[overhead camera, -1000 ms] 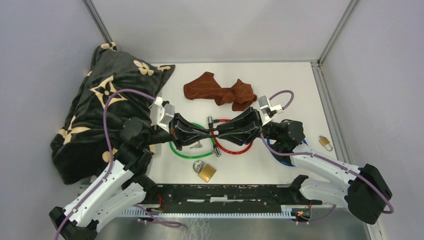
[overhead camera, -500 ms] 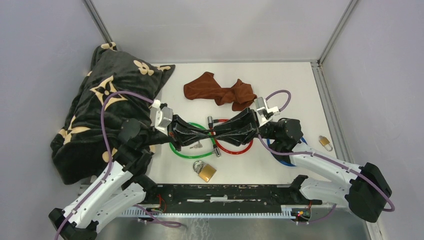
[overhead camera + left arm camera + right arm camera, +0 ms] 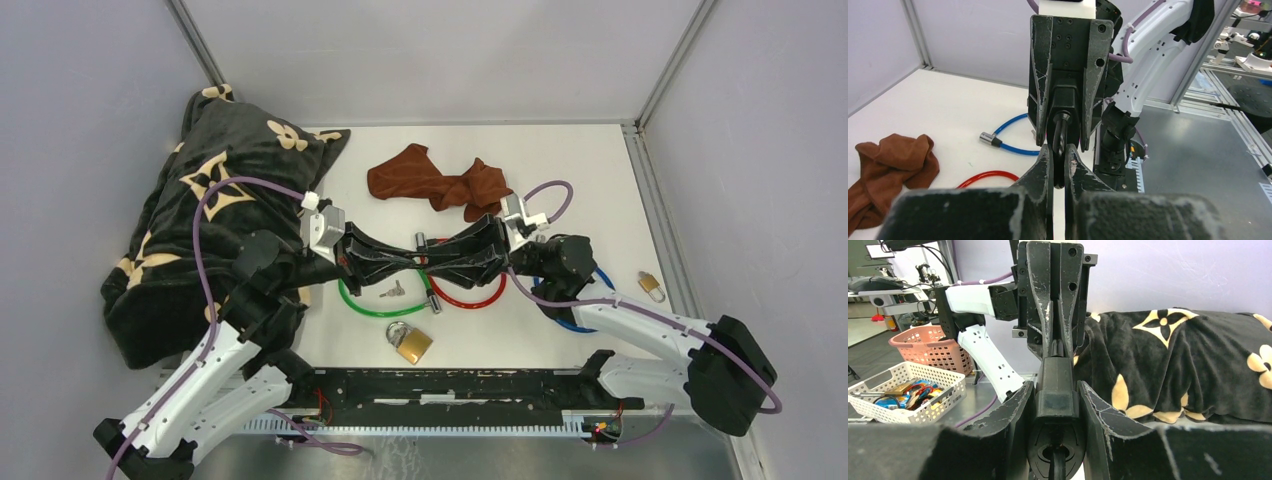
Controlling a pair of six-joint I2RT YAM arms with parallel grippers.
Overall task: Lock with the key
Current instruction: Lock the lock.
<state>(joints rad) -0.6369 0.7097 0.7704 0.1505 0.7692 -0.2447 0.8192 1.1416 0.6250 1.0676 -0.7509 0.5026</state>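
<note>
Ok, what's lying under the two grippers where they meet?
A green cable loop and a red cable loop, with a loose key by the green one. The loops' upper parts are hidden by the left gripper and right gripper.

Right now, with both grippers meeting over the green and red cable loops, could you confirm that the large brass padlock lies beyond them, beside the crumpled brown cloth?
Not quite. In the top external view the large brass padlock lies on the near side of the left gripper and right gripper; only the crumpled brown cloth lies beyond them.
</note>
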